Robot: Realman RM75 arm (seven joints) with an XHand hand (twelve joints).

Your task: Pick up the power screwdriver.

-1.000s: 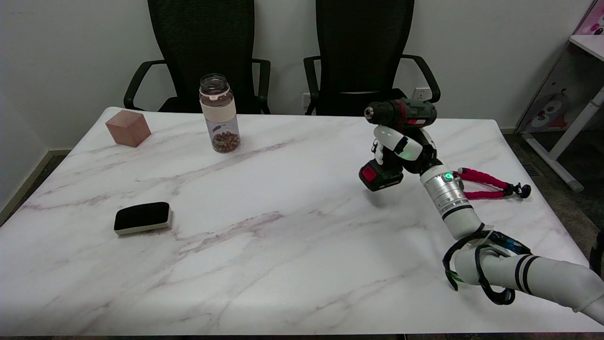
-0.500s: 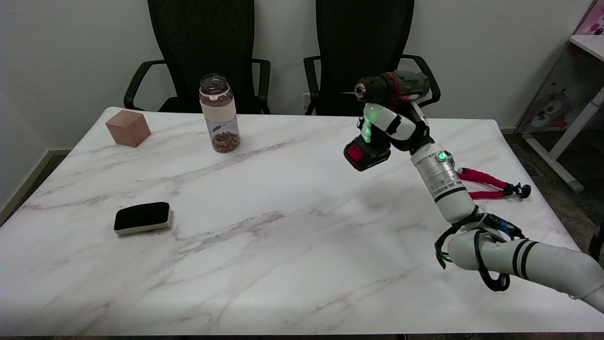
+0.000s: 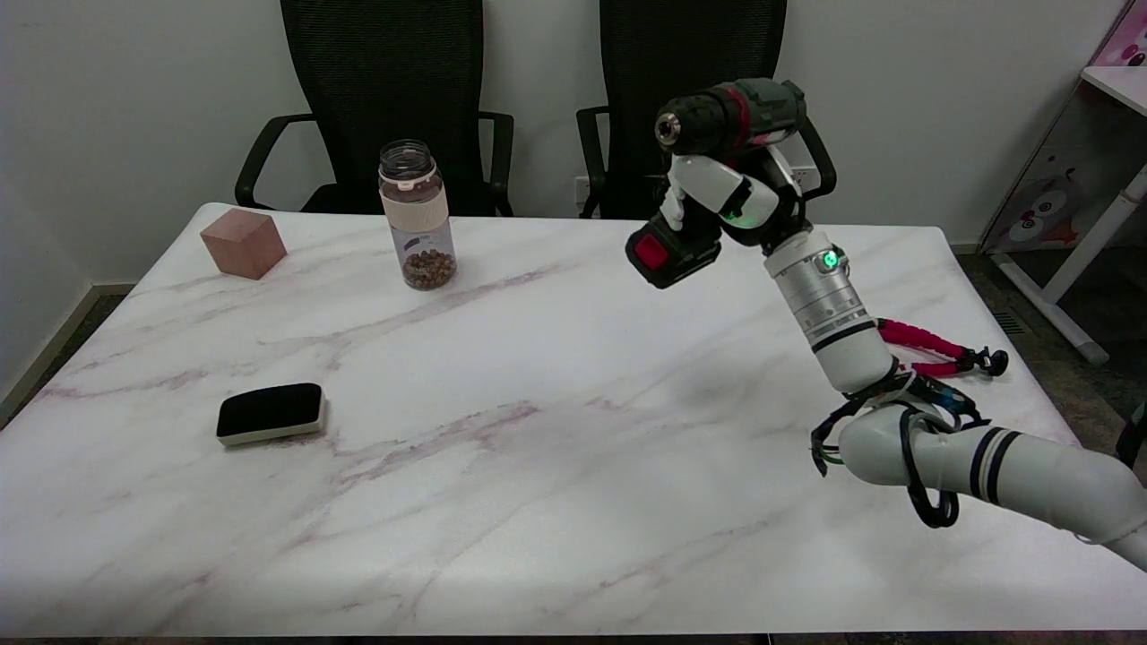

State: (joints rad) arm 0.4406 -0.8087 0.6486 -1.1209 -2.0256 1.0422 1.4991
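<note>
Above the far right part of the marble table (image 3: pixel 502 466), the power screwdriver (image 3: pixel 717 170) is carried higher and farther left than a second ago, when its battery base hung just over the tabletop. It is now held well clear of the surface, chuck pointed left, in front of the right-hand office chair (image 3: pixel 694 72). The right hand (image 3: pixel 730 197) is wrapped tightly around the handle, fingers closed on it. The pink tripod (image 3: pixel 932 351), jar (image 3: pixel 417 215), wooden cube (image 3: pixel 243 243) and eraser (image 3: pixel 270 413) are unmoved.
</note>
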